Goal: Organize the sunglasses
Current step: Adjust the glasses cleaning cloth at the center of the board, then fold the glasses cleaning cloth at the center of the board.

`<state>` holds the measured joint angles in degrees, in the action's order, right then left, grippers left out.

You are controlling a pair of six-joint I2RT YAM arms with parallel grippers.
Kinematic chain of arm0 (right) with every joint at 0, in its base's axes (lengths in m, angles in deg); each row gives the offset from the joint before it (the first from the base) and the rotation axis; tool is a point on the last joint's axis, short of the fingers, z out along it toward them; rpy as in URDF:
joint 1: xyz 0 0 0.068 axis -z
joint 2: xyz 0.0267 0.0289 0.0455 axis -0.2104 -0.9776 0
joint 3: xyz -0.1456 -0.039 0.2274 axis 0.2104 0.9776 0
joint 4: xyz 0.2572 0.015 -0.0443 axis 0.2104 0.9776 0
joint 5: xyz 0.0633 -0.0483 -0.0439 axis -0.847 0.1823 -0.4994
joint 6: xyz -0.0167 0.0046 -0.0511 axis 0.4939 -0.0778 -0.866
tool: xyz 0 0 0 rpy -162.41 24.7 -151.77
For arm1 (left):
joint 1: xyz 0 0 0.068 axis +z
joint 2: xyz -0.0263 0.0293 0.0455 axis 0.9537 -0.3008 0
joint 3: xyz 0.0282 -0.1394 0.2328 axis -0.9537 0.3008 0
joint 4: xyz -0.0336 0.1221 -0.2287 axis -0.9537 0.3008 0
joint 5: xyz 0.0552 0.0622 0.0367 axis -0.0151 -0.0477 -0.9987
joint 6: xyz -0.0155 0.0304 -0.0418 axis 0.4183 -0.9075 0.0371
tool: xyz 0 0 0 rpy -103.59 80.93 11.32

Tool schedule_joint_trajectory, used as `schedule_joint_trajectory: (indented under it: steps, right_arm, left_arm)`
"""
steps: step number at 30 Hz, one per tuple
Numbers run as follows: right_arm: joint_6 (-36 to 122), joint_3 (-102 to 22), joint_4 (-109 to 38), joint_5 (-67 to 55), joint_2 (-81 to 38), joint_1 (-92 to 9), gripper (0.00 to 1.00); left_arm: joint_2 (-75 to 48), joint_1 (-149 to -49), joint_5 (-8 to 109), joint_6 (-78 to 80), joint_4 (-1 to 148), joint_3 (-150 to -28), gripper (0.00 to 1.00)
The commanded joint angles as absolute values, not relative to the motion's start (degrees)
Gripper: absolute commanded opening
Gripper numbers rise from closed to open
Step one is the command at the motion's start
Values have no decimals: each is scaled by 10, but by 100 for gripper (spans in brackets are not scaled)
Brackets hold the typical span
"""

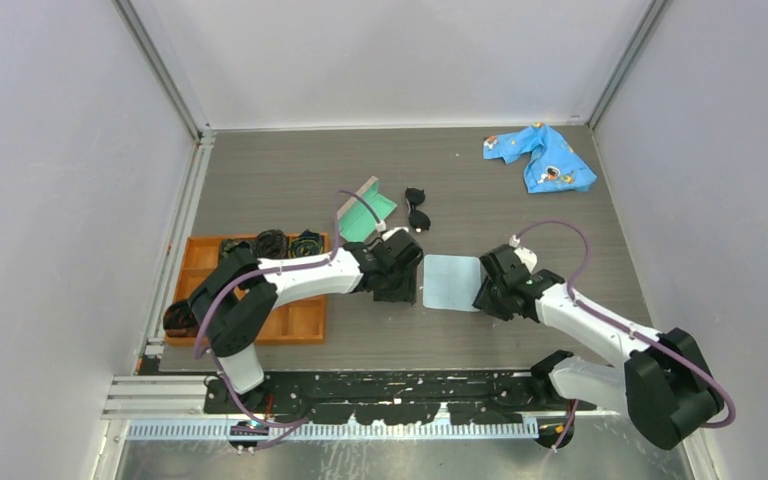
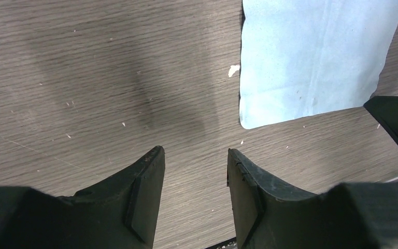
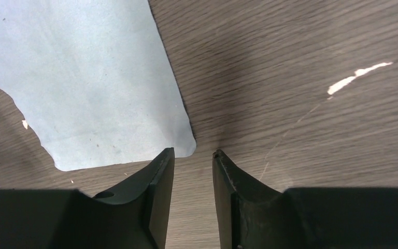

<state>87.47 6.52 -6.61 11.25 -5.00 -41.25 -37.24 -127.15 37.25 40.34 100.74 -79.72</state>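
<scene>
The black sunglasses (image 1: 417,209) lie on the table beyond both grippers, just right of the open grey-tan case with teal lining (image 1: 370,211). A pale blue cloth (image 1: 451,282) lies flat between the grippers; it also shows in the left wrist view (image 2: 311,57) and the right wrist view (image 3: 88,88). My left gripper (image 1: 407,278) is open and empty at the cloth's left edge; its gap (image 2: 194,155) is over bare table. My right gripper (image 1: 487,292) is open and empty at the cloth's right corner; its gap (image 3: 193,154) is over bare table.
An orange compartment tray (image 1: 305,322) with dark coiled bundles (image 1: 272,243) stands at the left. A patterned blue cloth (image 1: 545,158) lies crumpled at the back right. Walls close in the table on three sides.
</scene>
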Motion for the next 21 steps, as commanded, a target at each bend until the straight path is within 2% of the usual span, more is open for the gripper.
schedule_joint_trajectory:
  steps: [1, 7, 9, 21]
  right_arm:
    - [892, 55, -31, 162, -12, -414, 40]
    - [877, 38, -22, 179, -12, -411, 39]
    - [876, 38, -25, 177, -17, -410, 38]
    - [869, 54, -23, 170, 15, -401, 38]
  left_arm:
    - [-384, -1270, 393, 418, 989, -816, 49]
    - [-404, -1281, 397, 457, 986, -831, 44]
    - [-417, -1286, 400, 476, 986, -844, 36]
    - [-475, -1299, 389, 531, 1025, -895, 33]
